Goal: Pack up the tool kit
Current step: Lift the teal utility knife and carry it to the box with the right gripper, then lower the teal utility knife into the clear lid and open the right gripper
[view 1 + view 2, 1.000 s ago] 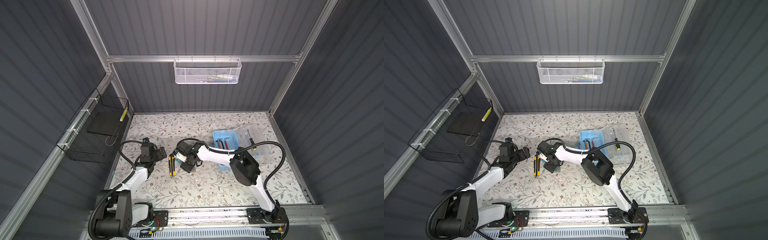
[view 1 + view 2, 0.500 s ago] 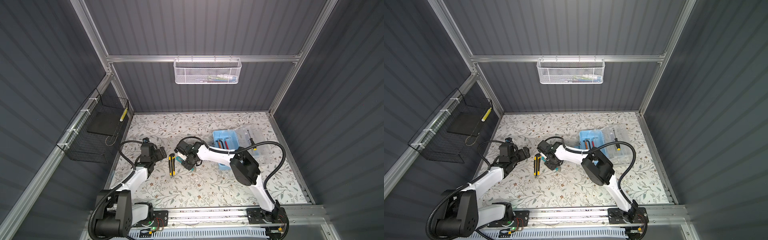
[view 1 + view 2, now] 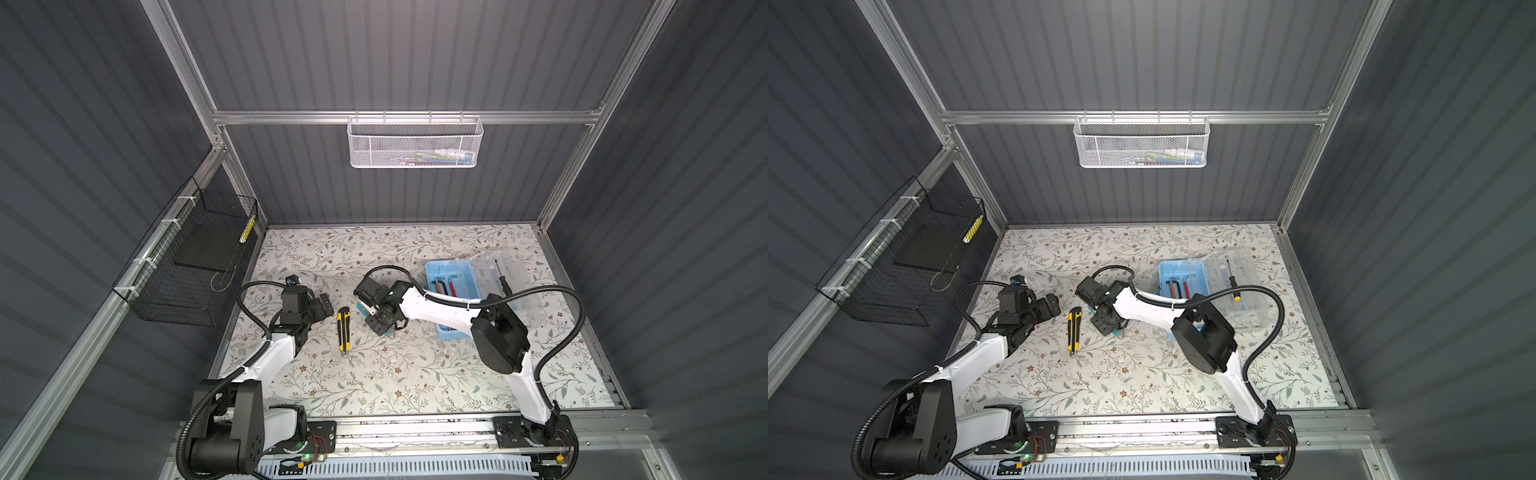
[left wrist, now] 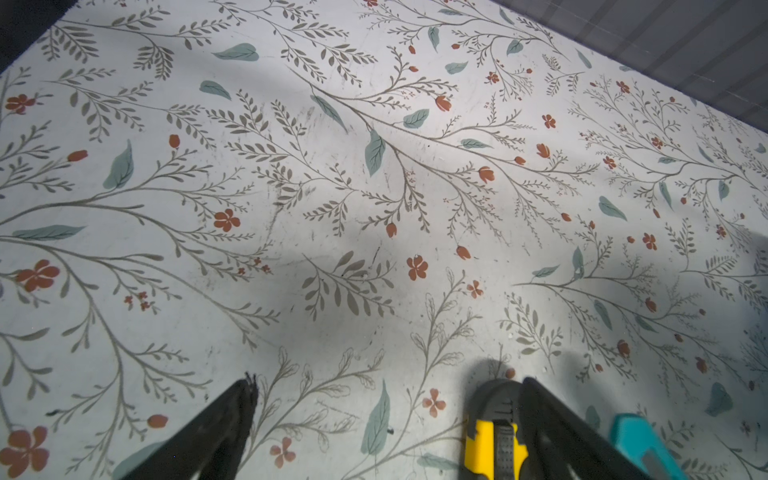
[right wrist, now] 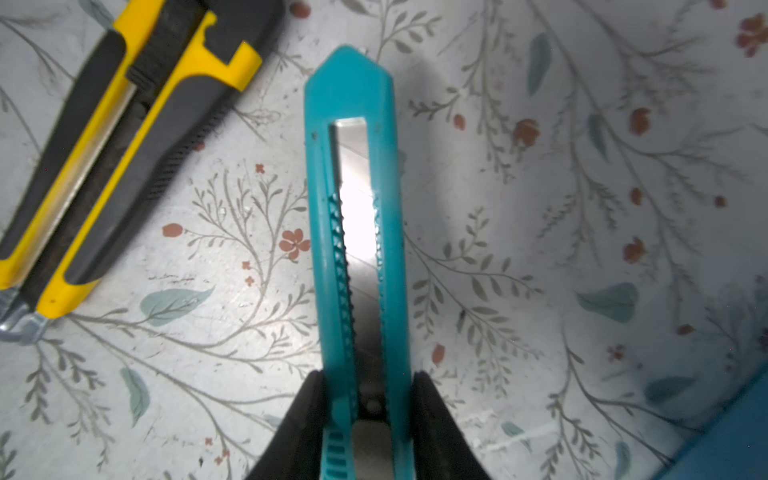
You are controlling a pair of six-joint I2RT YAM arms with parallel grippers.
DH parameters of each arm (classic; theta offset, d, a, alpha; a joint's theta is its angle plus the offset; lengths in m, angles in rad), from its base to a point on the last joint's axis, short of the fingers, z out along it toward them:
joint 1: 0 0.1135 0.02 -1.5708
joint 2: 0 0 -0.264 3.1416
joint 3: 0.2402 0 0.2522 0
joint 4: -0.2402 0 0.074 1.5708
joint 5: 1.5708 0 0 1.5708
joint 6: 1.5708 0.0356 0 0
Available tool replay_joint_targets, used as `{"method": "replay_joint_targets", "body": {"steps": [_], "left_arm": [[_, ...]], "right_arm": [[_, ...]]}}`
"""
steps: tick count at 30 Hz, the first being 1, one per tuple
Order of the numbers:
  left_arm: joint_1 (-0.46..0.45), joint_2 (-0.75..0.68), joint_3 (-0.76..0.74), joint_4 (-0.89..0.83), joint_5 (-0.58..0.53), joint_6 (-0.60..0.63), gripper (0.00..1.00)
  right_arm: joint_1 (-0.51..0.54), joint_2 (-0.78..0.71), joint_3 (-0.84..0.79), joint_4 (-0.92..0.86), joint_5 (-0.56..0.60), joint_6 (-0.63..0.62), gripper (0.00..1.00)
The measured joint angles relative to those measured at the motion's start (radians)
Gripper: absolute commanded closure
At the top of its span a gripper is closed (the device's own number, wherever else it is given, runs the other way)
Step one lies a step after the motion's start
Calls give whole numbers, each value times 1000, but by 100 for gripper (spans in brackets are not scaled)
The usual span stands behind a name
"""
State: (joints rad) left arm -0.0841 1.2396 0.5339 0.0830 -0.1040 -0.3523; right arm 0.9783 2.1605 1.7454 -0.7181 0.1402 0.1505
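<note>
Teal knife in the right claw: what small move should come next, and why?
Probably lift it straight up a little. The right gripper grips the teal knife on both sides, the yellow knife lies close beside it, and the tool kit stands open nearby, so a short lift likely clears the way to carry it over.

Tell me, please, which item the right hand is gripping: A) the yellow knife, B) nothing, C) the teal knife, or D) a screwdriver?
C: the right hand is clamped on both sides of the teal knife; the yellow knife lies apart from it.
</note>
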Motion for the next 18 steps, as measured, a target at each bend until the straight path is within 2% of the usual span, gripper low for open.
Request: {"method": "replay_joint_targets", "body": {"steps": [9, 18], "left_arm": [[0, 0, 0, 0, 0, 0, 0], [0, 0, 0, 0, 1, 0, 0]], "right_arm": [[-113, -227, -117, -15, 29, 93, 80], [-348, -417, -299, -59, 114, 91, 80]]}}
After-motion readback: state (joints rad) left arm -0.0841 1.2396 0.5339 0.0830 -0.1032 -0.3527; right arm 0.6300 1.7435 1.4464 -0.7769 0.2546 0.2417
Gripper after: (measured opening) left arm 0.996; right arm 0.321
